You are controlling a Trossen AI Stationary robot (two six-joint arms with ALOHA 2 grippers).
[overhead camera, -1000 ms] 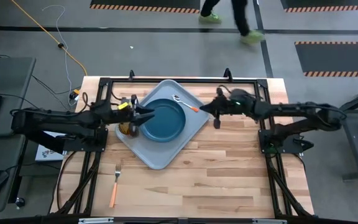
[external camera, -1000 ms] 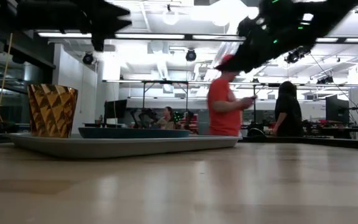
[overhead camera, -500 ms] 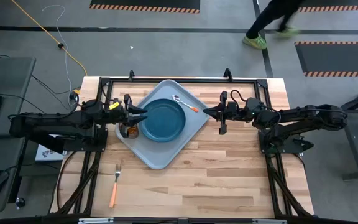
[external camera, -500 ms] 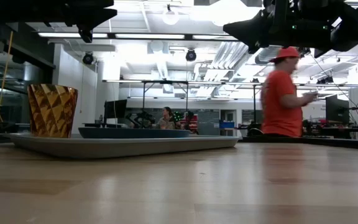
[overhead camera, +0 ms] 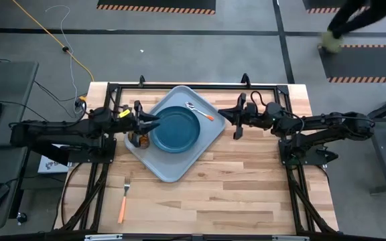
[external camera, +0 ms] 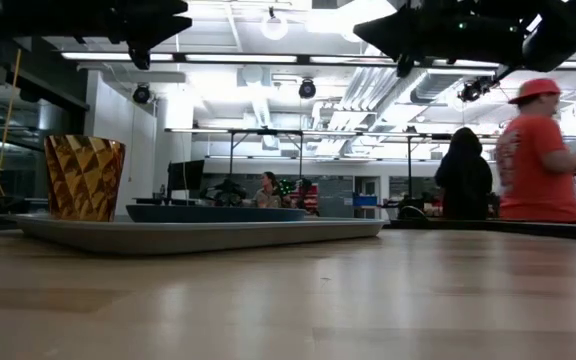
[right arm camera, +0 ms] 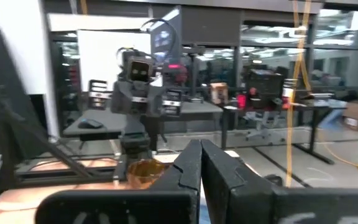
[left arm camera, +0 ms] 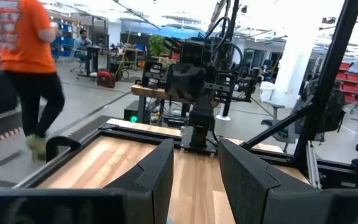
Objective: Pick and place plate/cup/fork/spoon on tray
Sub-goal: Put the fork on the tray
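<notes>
Wooden tabletop [overhead camera: 246,181] carries the tray [overhead camera: 169,171] already holding plate [overhead camera: 175,129], cup [overhead camera: 137,139] and spoon [overhead camera: 199,111]; only the fork [overhead camera: 124,199] remains off-tray, left claw [overhead camera: 154,123] spread, right claw [overhead camera: 224,116] pressed together, both empty.

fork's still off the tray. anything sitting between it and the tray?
Nothing visible. The fork lies alone on bare wood near the table's front-left, and the stretch up to the tray is clear. Both hands are up beside the tray.
</notes>
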